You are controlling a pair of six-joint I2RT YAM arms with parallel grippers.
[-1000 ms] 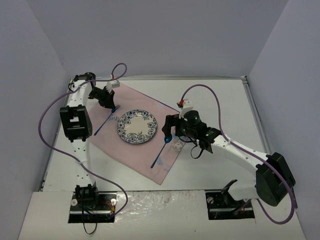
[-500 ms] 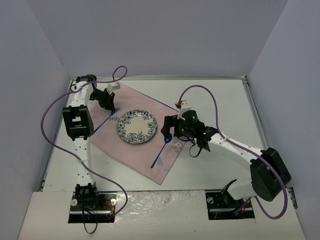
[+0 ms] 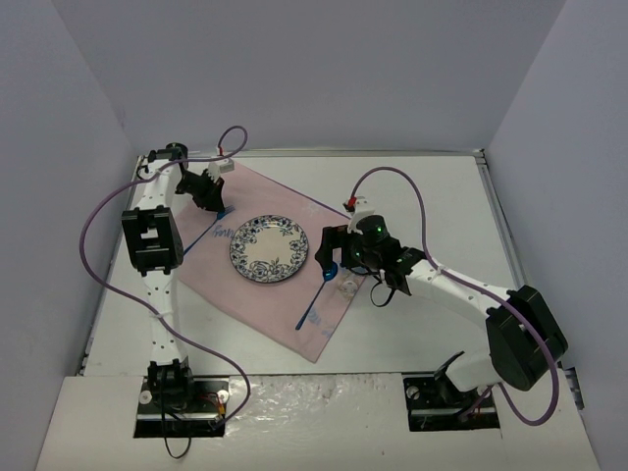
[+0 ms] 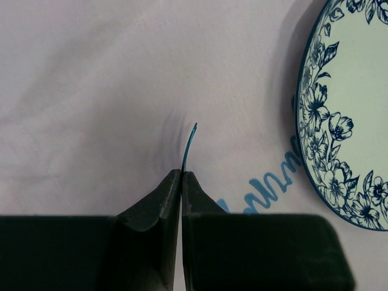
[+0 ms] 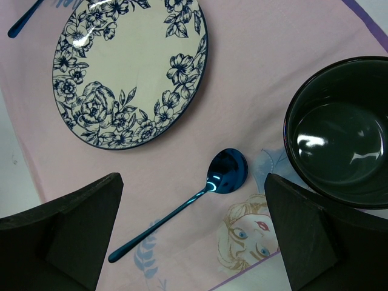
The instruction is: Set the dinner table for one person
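With the left hand [image 4: 182, 176] pinching a thin blue utensil [image 4: 189, 145] edge-on over the pink cloth [image 4: 91, 91] spread across the white worktop [image 3: 442, 196], it should lower gently, lay the piece flat beside the plate [image 4: 339, 121], then release, the spread right hand [image 5: 191, 227] waiting above the spoon [image 5: 225, 171].

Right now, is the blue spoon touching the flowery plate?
Apart. The right wrist view shows the spoon lying on the pink cloth, with a strip of bare cloth between the spoon's bowl and the rim of the plate.

Top view high, from near edge; 2 wrist views close, facing down; all share plate [image 3: 269, 249].
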